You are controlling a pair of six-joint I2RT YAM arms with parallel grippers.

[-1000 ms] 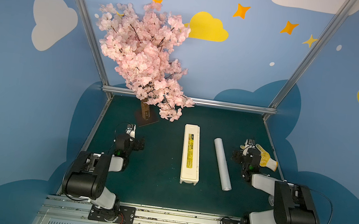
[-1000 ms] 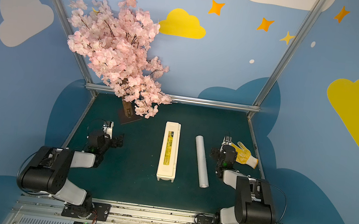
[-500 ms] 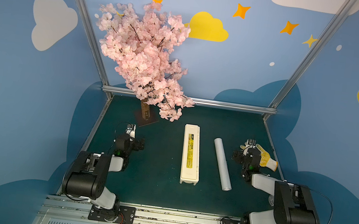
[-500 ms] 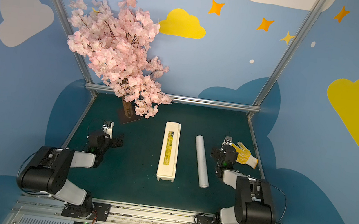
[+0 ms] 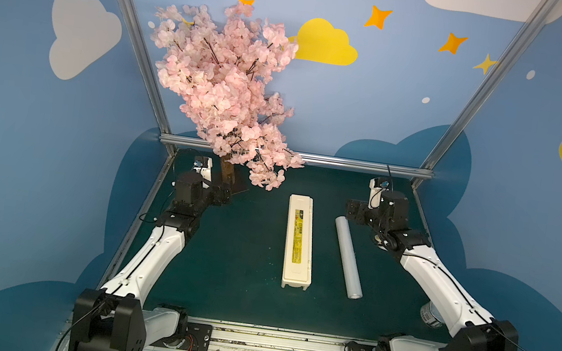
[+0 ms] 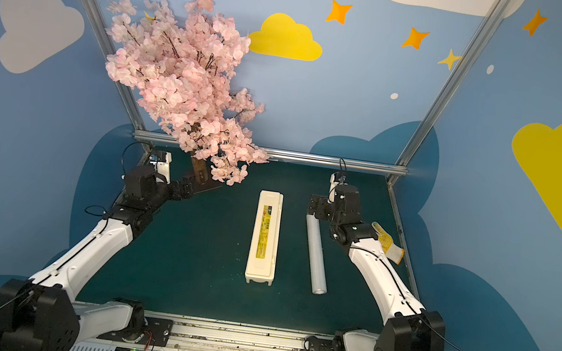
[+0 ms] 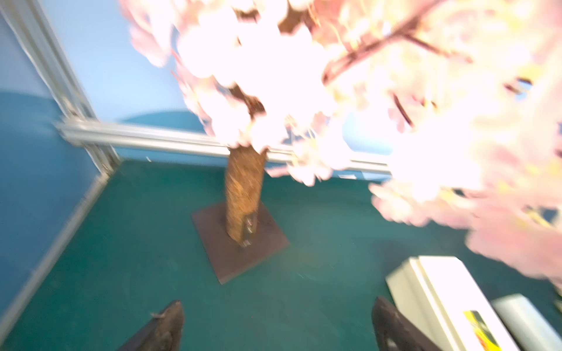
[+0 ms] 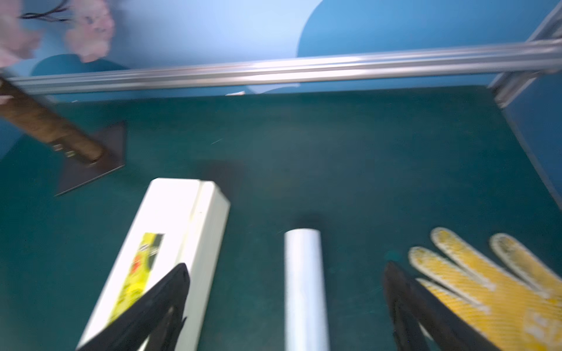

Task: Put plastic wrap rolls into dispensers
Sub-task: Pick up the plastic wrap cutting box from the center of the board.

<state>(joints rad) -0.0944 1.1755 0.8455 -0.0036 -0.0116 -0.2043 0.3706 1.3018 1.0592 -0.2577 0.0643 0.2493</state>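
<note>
Nearest, a silver tin can (image 5: 430, 315) stands at the right edge of the green tabletop (image 5: 228, 287), partly hidden by the right arm (image 5: 441, 289).

Mid-tabletop, lying lengthwise:
- The dispenser (image 5: 299, 241) is a long cream-white box with its lid down and a yellow label on top.
- The plastic wrap roll (image 5: 348, 257) lies just beside it on the right, not touching. It is a pale, glossy cylinder with a hollow core end, slightly slanted.

Farther back, a yellow-and-white glove (image 6: 388, 243) lies beside the right wrist. Above the roll's far end hangs the right hand (image 8: 287, 273), jaws wide and empty. At far left, the left hand (image 7: 276, 323), jaws spread and empty, faces the pink blossom tree (image 5: 225, 84).
</note>
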